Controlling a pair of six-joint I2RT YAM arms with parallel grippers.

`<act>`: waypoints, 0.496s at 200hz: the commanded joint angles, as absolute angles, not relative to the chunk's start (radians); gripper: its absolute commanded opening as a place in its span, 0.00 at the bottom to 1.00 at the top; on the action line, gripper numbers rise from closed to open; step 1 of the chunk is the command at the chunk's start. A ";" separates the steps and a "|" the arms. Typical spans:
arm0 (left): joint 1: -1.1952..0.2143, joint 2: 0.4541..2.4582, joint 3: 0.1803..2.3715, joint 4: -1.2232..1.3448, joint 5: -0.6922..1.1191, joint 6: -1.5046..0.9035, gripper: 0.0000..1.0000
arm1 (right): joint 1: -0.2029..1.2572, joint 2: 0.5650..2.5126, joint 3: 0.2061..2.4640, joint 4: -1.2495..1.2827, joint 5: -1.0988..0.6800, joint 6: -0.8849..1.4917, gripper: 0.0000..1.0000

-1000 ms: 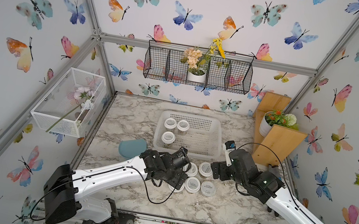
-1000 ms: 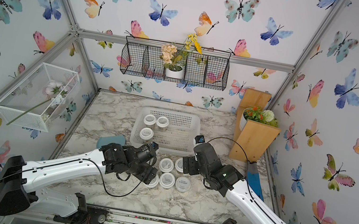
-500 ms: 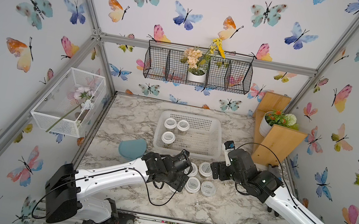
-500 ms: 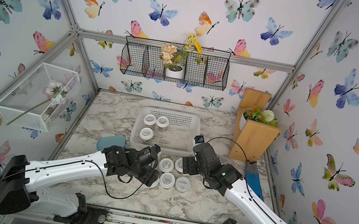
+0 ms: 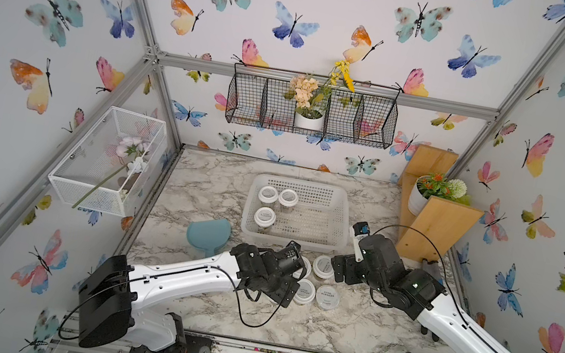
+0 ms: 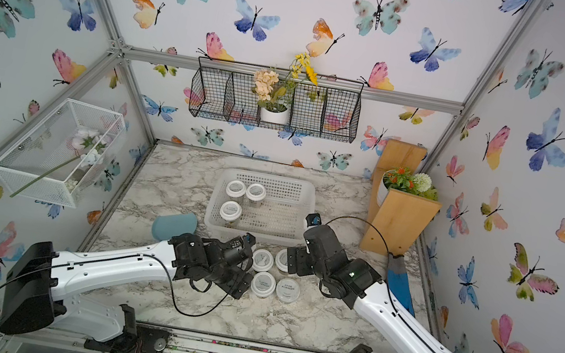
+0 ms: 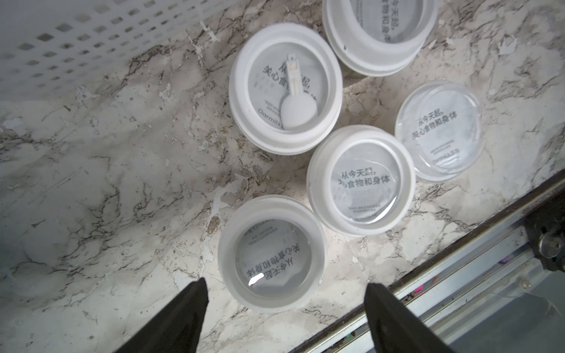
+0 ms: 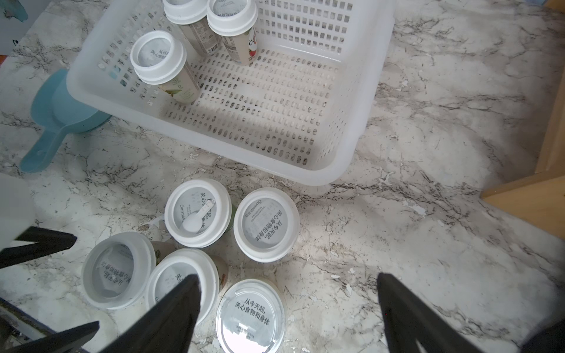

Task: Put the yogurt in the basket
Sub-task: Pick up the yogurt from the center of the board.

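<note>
Black left gripper (image 7: 286,285) stands spread, the nearest white-lidded clear round yogurt cup (image 7: 270,253) sitting at its tips, 12 o'clock. Right gripper (image 8: 287,276), equally spread, hangs over the flat-lidded cup (image 8: 250,318). Beyond, at 12 o'clock, the white perforated plastic basket (image 5: 316,219) holds three cups (image 5: 264,217) toward its 9 o'clock side.

Three yogurt cups (image 5: 264,217) in the basket (image 5: 315,226) — five on the table (image 5: 209,180) before it.

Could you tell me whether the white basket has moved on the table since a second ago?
No. The basket lies in the same place as before, its right rim just as near the wooden stand.
</note>
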State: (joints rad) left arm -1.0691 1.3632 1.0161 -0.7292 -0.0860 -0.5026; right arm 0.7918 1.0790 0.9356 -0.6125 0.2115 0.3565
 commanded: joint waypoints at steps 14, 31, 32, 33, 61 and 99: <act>-1.072 1.384 0.990 -0.709 -0.092 -0.504 0.87 | 0.796 1.068 0.935 -0.625 0.224 0.367 0.93; -1.072 1.391 0.975 -0.694 -0.089 -0.500 0.87 | 0.796 1.067 0.934 -0.624 0.222 0.365 0.93; -1.072 1.390 0.975 -0.693 -0.089 -0.499 0.87 | 0.796 1.067 0.935 -0.624 0.222 0.365 0.93; -1.072 1.392 0.974 -0.692 -0.089 -0.499 0.87 | 0.796 1.068 0.935 -0.623 0.222 0.365 0.93; -1.071 1.402 0.947 -0.664 -0.086 -0.496 0.84 | 0.796 1.067 0.933 -0.622 0.221 0.364 0.93; -1.061 1.408 0.923 -0.639 -0.085 -0.491 0.82 | 0.796 1.068 0.933 -0.622 0.217 0.363 0.93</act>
